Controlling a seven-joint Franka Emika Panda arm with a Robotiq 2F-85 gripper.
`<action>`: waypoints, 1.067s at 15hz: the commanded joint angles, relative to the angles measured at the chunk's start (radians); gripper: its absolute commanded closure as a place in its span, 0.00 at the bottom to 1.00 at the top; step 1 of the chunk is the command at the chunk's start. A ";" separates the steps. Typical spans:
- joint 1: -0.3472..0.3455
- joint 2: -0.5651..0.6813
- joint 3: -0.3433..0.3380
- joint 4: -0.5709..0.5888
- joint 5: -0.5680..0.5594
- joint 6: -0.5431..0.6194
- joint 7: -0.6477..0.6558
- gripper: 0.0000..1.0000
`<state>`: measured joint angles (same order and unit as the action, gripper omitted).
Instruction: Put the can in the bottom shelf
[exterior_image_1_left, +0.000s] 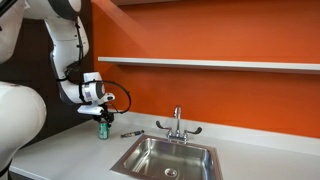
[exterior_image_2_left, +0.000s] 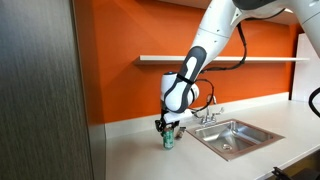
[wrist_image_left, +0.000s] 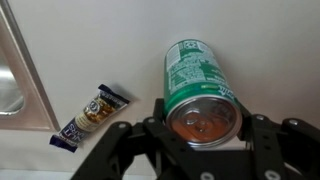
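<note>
The green can (wrist_image_left: 195, 75) with its silvery top stands upright on the light-grey countertop (exterior_image_1_left: 70, 150). It shows in both exterior views (exterior_image_1_left: 102, 130) (exterior_image_2_left: 168, 139). My gripper (wrist_image_left: 203, 118) reaches down over it, with a finger pressed against each side of the can's upper part; it also shows in both exterior views (exterior_image_1_left: 103, 120) (exterior_image_2_left: 166, 126). The bottom shelf (exterior_image_1_left: 220, 64), a long thin white board on the orange wall, runs well above the can and also shows in an exterior view (exterior_image_2_left: 250, 59).
A steel sink (exterior_image_1_left: 165, 158) with a faucet (exterior_image_1_left: 177, 122) is set in the counter beside the can. A small dark wrapped packet (wrist_image_left: 92, 115) lies on the counter between can and sink. A dark panel (exterior_image_2_left: 40, 90) stands at the counter's end.
</note>
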<state>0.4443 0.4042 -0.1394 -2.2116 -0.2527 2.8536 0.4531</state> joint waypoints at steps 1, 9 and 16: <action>0.025 -0.082 -0.016 -0.002 -0.028 -0.095 0.046 0.62; -0.016 -0.234 0.065 -0.036 -0.064 -0.274 0.092 0.62; -0.072 -0.385 0.173 -0.102 -0.043 -0.390 0.138 0.62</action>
<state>0.4242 0.1242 -0.0300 -2.2667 -0.2816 2.5307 0.5463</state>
